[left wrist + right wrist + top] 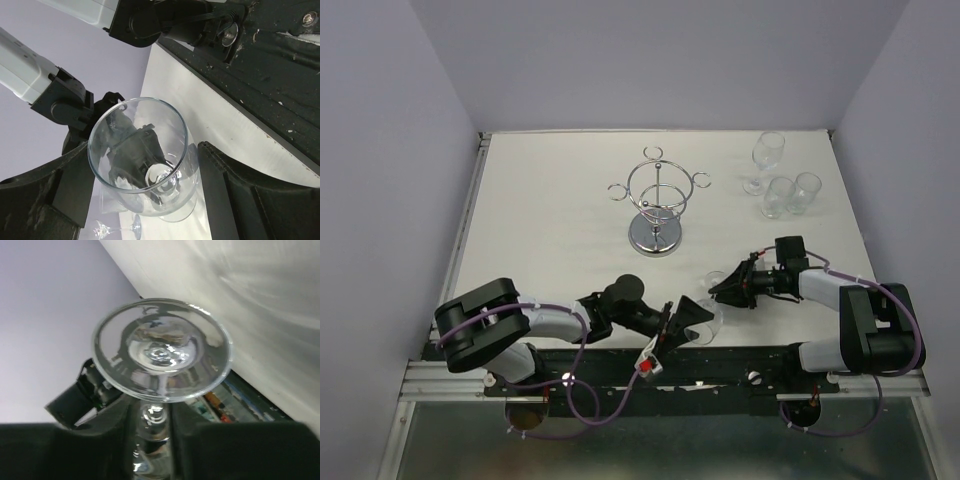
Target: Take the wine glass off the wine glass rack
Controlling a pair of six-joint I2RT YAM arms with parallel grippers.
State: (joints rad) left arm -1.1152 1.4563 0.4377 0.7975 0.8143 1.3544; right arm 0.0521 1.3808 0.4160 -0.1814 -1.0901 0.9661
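Three lilac walls, white table, right gripper opening around wine glass stem, left gripper straddling bowl, grip unclear

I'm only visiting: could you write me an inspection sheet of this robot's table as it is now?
Surface: white table, no spills seen.
Job's things: wine glass rack carries no glass; wine glass is off it, between the two arms.
Clutter: three other glasses at the far right.
Grippers: right gripper opening around the stem; left gripper flanks the bowl, contact unclear.
Cables: purple cables loop below the front rail.
Surroundings: plain pale walls.
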